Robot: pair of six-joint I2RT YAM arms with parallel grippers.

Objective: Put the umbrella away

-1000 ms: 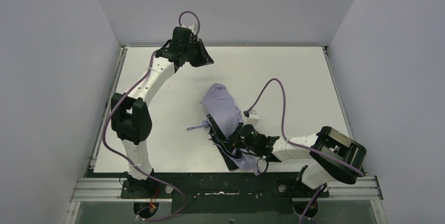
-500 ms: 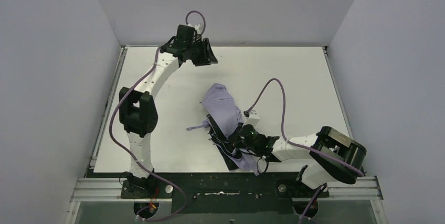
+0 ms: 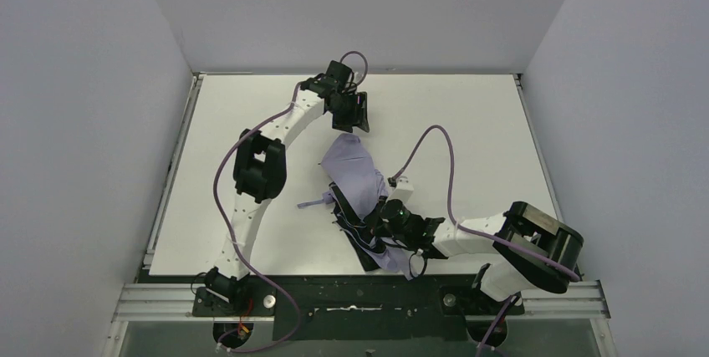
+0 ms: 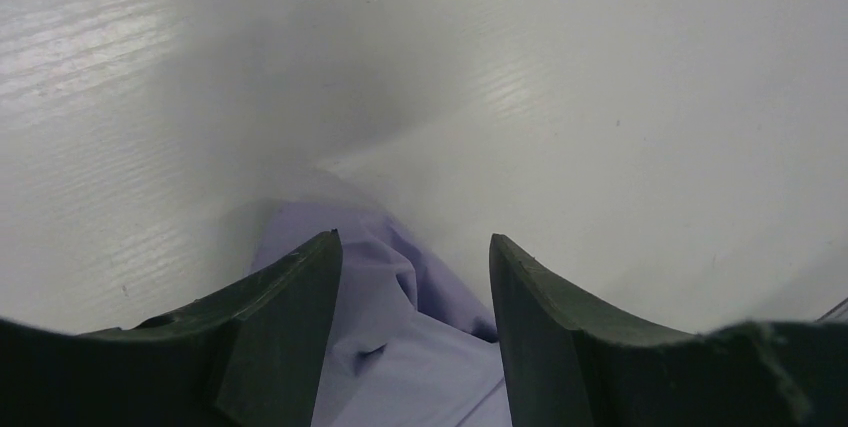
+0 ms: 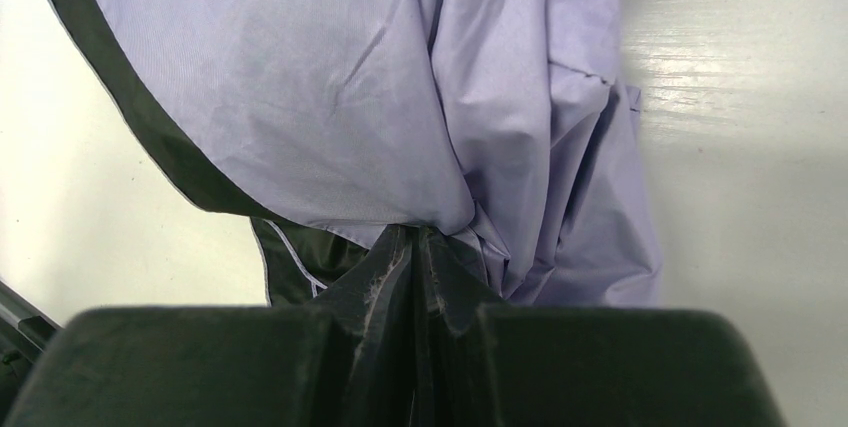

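Umbrella (image 3: 355, 175): lies on the white table (image 3: 468, 123), about mid-table, set on a slant. Its far end points up and to the left and its near end reaches close to the table's near edge, in front of the right arm.

Look: pale lavender cloth, loose and crumpled, bunched in soft folds rather than rolled tight. The far end is a rounded, puffed lump. The near half is flatter and spread out, with dark, near-black cloth showing along the left edge and underneath. In the right wrist view a broad smooth panel of lavender sits on the left, bordered by a black band. Deep creased pleats run down the right side, and a thin pale line of piping edges the dark part below. A small lavender loop (image 3: 311, 203) pokes out to the left, flat on the table. Shaft and handle not made out.

Right claw (image 5: 420, 247): pinched tight on the umbrella, fingers pressed together with a gather of cloth caught between the tips. It sits low on the near half of the bundle.

Left claw (image 4: 412, 247): fingers parted, holding nothing. It hangs over the far, puffed end, with lavender cloth showing below through the gap. Contact with the cloth cannot be told.
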